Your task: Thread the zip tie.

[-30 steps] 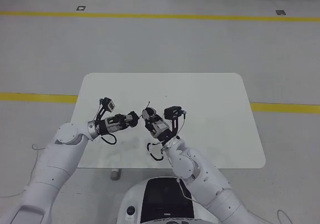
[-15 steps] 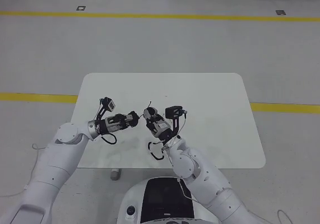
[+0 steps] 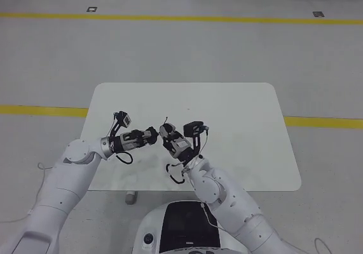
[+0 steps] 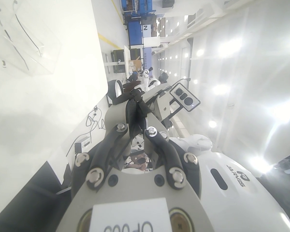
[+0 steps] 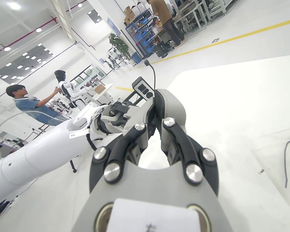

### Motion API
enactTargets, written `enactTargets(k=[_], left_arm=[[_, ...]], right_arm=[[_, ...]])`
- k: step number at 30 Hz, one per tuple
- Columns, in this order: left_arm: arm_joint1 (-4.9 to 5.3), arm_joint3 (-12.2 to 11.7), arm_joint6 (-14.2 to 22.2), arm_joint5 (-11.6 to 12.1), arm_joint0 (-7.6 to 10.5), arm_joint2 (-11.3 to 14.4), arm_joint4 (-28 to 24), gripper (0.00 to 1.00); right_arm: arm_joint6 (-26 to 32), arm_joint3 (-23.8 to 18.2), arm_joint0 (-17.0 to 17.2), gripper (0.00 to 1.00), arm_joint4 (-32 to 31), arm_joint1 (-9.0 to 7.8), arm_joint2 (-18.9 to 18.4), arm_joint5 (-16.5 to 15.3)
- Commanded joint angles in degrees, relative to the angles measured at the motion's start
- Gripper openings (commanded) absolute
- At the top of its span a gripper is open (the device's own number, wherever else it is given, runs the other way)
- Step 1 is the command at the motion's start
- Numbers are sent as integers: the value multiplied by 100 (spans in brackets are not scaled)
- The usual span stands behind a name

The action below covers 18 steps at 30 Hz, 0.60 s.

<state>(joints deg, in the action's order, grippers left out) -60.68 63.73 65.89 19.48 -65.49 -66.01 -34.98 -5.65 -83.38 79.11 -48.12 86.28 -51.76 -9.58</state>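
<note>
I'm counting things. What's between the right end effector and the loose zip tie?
Bare table, then the edge of the clear tray, in the right wrist view.

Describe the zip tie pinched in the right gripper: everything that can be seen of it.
The zip tie is a thin black strip, plastic by its look, ending in a small squarish head at its free end. It is clamped between the shut fingers of the right gripper and rises out of them almost straight, bending slightly near the head. It is held in the air over the white table. The part inside the grip is hidden.
</note>
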Motion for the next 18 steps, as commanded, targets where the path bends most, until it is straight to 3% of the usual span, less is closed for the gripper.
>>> enactTargets(k=[1, 18], left_arm=[[2, -3, -3, 0, 3, 5, 1, 0], [28, 107, -1, 0, -59, -58, -15, 0]], right_arm=[[-6, 0, 0, 0, -17, 2, 7, 13], [-124, 72, -2, 0, -74, 19, -47, 329]])
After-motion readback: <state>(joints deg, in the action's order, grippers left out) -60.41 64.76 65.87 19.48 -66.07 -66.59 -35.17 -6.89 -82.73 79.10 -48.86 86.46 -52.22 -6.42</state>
